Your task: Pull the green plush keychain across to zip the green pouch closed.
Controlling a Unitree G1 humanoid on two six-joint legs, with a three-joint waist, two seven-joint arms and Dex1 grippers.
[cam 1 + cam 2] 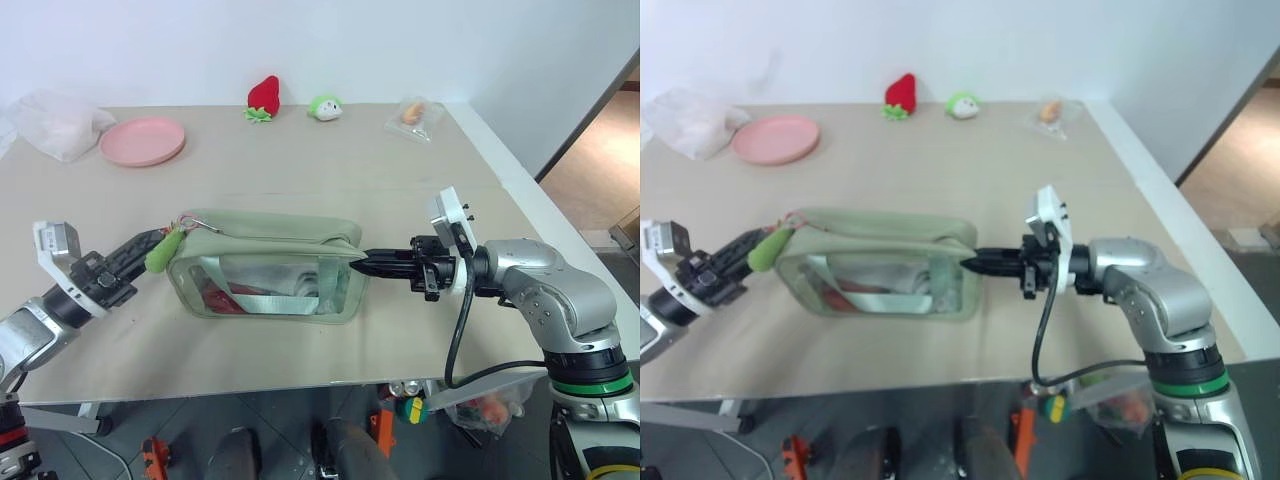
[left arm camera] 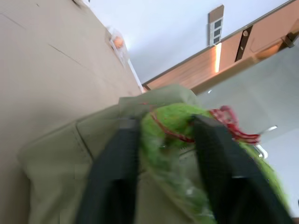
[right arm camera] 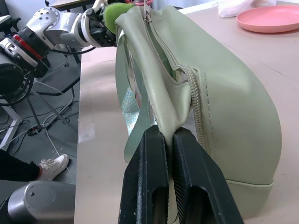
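- Green pouch [image 1: 265, 265] stands upright near the front middle of the tan table [image 1: 330, 170], clear window facing the front edge, webbing strap visible in front of the window.
- Zipper runs along the top of the pouch; in the right wrist view it stands open over most of its length, with the slider at the far end.
- Green plush keychain [image 1: 163, 252] hangs at the pouch's left end, on a thin pink-red cord.
- Left gripper [image 1: 150, 247] has its two black fingers [image 2: 117, 172] on either side of the keychain; the plush fills the gap between them. Whether they press firmly cannot be told.
- Right gripper [image 1: 365, 265] is pinched tight on the fabric at the pouch's right end, fingers together.
- Pink plate [image 1: 142, 140], strawberry plush [image 1: 263, 97] and round green-and-white plush [image 1: 325, 107] sit along the far side, well apart from the pouch.
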